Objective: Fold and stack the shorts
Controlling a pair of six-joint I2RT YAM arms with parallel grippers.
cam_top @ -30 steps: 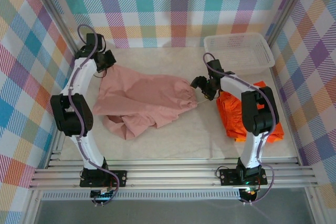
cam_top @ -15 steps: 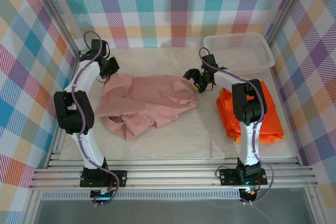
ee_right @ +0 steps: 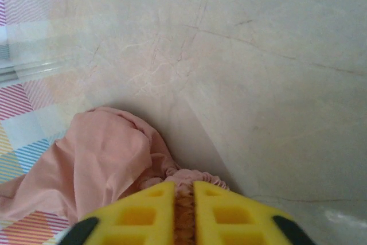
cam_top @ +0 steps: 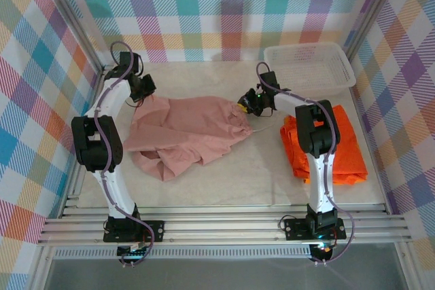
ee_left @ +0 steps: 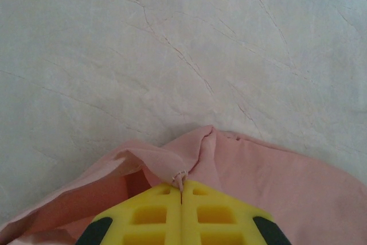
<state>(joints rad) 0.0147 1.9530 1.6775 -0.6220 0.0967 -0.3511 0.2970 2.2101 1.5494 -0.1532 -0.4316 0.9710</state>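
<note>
**Right gripper (cam_top: 245, 104) has come over and pinched the pink shorts (cam_top: 190, 130)**

It has swung left from beside the orange shorts (cam_top: 348, 155), and its fingers (ee_right: 149, 207) have closed on the gathered waistband. The pink shorts lie spread on the table (cam_top: 258, 168), left of centre, with the near leg bunched. The left gripper (cam_top: 141, 90) clamps their far left corner, fingers pressed together. The orange shorts lie heaped at the right, and a white basket (cam_top: 309, 66) sits in the far right corner.

Left arm (cam_top: 109, 100), right arm (cam_top: 292, 102) outstretched, jaws clamped
</note>
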